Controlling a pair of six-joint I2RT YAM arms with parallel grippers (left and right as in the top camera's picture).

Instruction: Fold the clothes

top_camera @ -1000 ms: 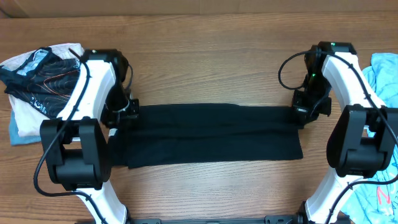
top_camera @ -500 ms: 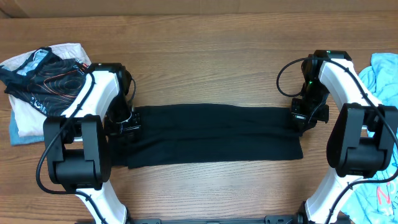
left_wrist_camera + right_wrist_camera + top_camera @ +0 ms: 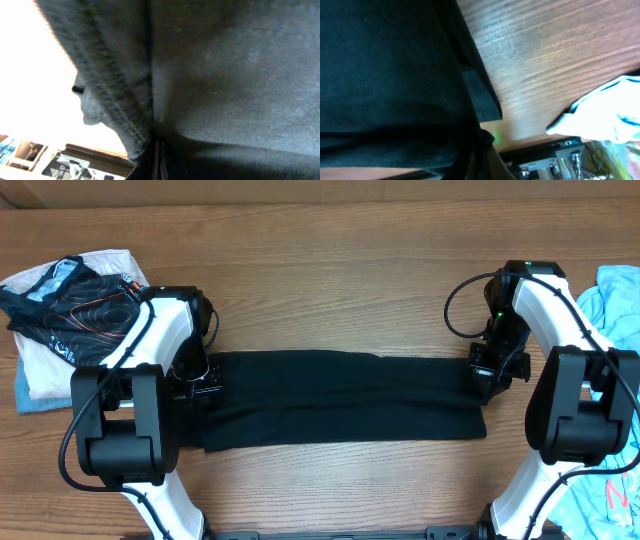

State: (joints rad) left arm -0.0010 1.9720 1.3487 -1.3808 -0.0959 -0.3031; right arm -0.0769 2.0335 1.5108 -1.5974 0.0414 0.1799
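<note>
The clothes point(image 3: 340, 395), a plain black T-shirt, lie as a long folded band across the middle of the wooden table. At the band's left end my left gripper point(image 3: 204, 380) is shut on the fabric. The left wrist view is filled with grey-black cloth point(image 3: 225, 75), with a hemmed edge hanging by the closed jaws point(image 3: 159, 161). My right gripper point(image 3: 488, 378) is at the band's right end. In the right wrist view its jaws point(image 3: 482, 156) pinch a bunched edge of the black cloth point(image 3: 390, 75).
A heap at the far left holds a black garment with orange lines point(image 3: 70, 305) on pale cloth point(image 3: 40, 375). Light blue garments point(image 3: 615, 300) lie at the right edge and show again in the right wrist view point(image 3: 605, 110).
Both grippers have moved a little toward the table's front, taking the band's back edge with them. The band now looks slightly narrower.
</note>
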